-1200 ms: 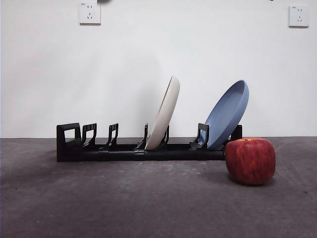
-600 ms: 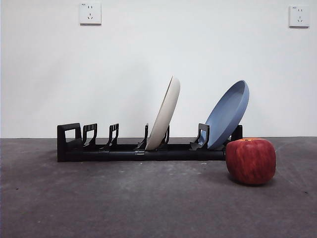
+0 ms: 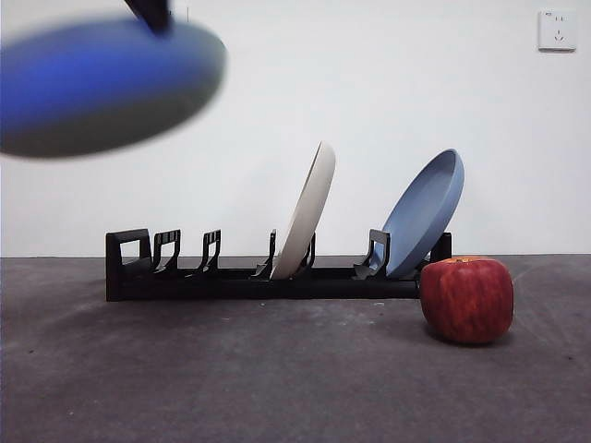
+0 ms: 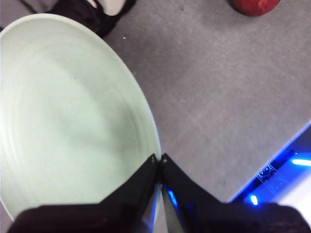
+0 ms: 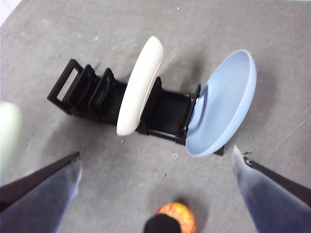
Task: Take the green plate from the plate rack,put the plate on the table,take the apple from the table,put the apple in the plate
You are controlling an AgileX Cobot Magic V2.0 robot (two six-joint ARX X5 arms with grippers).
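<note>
My left gripper is shut on the rim of the green plate and holds it in the air. In the front view the plate hangs blurred at the upper left, above the left end of the plate rack, its underside looking bluish, with the gripper's black tip on top. A sliver of the plate shows in the right wrist view. The red apple rests on the table in front of the rack's right end. My right gripper is open, high above the apple.
A cream-white plate stands in the rack's middle slot and a blue plate leans at its right end. The rack's left slots hold nothing. A white wall with sockets is behind.
The green plate, held by the left gripper, has come into the front view at the upper left; before it was out of view. The rack, other plates and apple have not moved.
</note>
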